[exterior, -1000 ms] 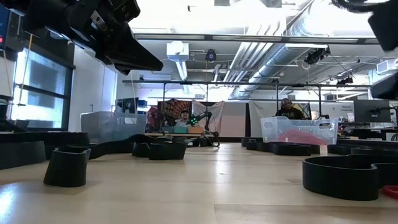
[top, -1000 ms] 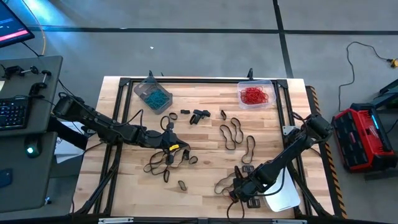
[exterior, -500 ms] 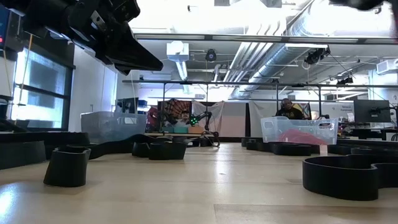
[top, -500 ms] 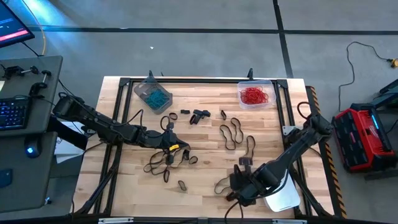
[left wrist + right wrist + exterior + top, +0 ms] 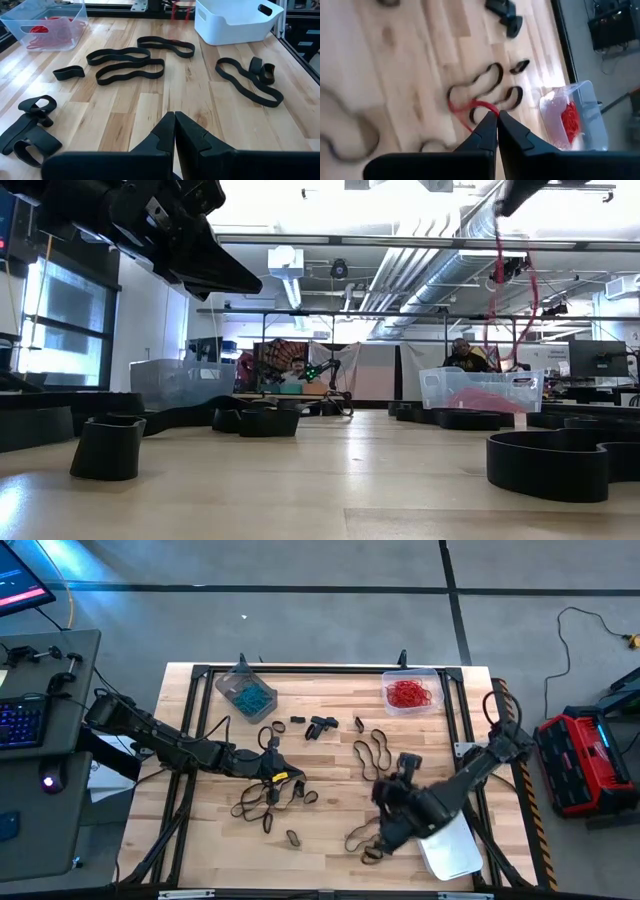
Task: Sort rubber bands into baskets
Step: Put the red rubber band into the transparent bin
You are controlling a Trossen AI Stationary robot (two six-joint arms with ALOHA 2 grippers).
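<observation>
Right gripper (image 5: 492,117), fingers closed on a dangling red rubber band (image 5: 465,107) above the bench's (image 5: 330,755) front-right area; slippage risks dropping it short of the red-band basket (image 5: 411,690). Left gripper (image 5: 174,120) closed, empty.

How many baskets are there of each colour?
Grey-tinted basket: 1
Clear basket: 1
White basket: 1
Total: 3
</observation>
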